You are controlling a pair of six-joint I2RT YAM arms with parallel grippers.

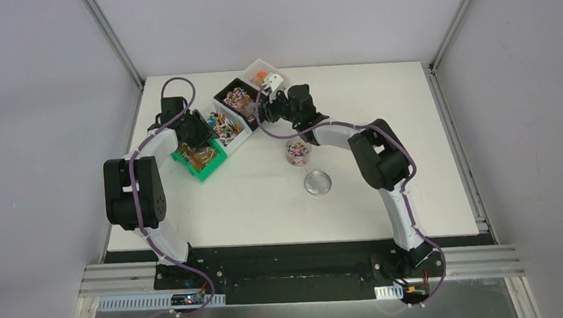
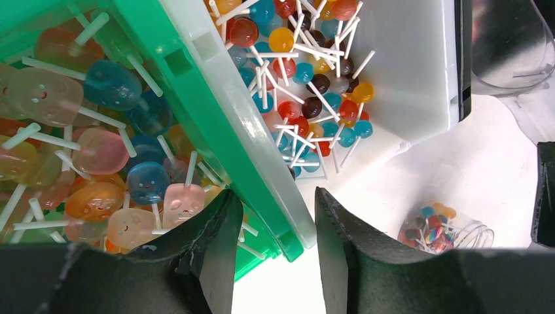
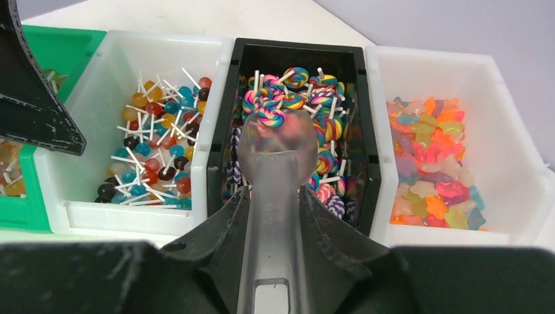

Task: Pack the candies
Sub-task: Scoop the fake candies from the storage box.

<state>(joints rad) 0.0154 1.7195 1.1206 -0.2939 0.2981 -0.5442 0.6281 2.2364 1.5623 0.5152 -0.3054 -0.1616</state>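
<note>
candies (image 3: 324, 157) of the swirled lollipop sort fill the black bin (image 3: 294, 47), and more sorts lie in the bins either side. some are already in the jar (image 1: 298, 152), which stands open on the bench (image 1: 379, 100) near the bins, with its lid (image 1: 317, 183) just beside it.

the right end effector (image 3: 275, 199) is clamped on the handle of a translucent scoop (image 3: 278, 140). the bowl of the scoop hangs over the black bin, and a few swirled pieces appear to rest at its far lip. the left end effector (image 2: 276, 216) is closed across the wall of the green bin (image 2: 196, 85) where it meets the white bin (image 2: 406, 72), apparently to steady the row.

the step in hand looks like lifting a scoopful out, and doing it well calls for:
- a level bowl, since the load sits near the edge and the sticks overhang
- a straight rise until the bowl clears the black bin's wall, so no stick snags on it
- a slow swing back to the jar
- tipping only once the lip is over the jar's mouth, which looks wider than the scoop
- the left grip staying put, so the bins do not shift
</note>
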